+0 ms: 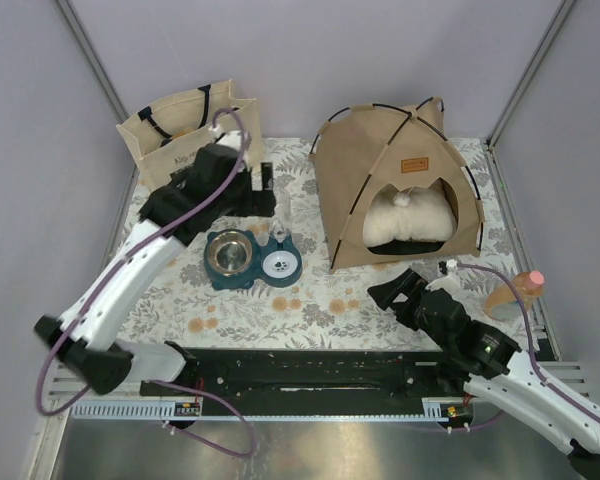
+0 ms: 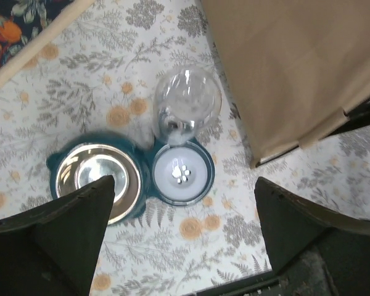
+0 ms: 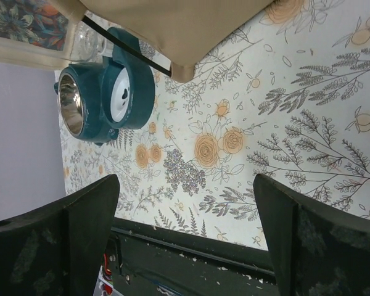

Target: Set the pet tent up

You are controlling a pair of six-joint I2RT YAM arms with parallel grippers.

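Observation:
The tan pet tent (image 1: 400, 185) stands upright at the back right of the floral mat, its black poles crossed at the top. A brown label (image 1: 414, 165) sits above its arched doorway, where a white pompom (image 1: 402, 199) hangs. A cream pillow (image 1: 410, 218) lies inside. My left gripper (image 1: 252, 185) hovers open to the tent's left, above the feeder. The left wrist view shows the left gripper (image 2: 184, 200) empty, with tent fabric (image 2: 296, 68) at upper right. My right gripper (image 1: 390, 292) is open and empty, low in front of the tent. Tent fabric (image 3: 179, 24) lies beyond that gripper (image 3: 185, 185).
A teal double feeder (image 1: 250, 258) with a steel bowl and a clear water bottle (image 2: 186, 102) sits left of the tent. A beige tote bag (image 1: 185, 125) stands at the back left. A pink-capped bottle (image 1: 515, 290) lies at the right edge. A black rail (image 1: 310, 370) runs along the near edge.

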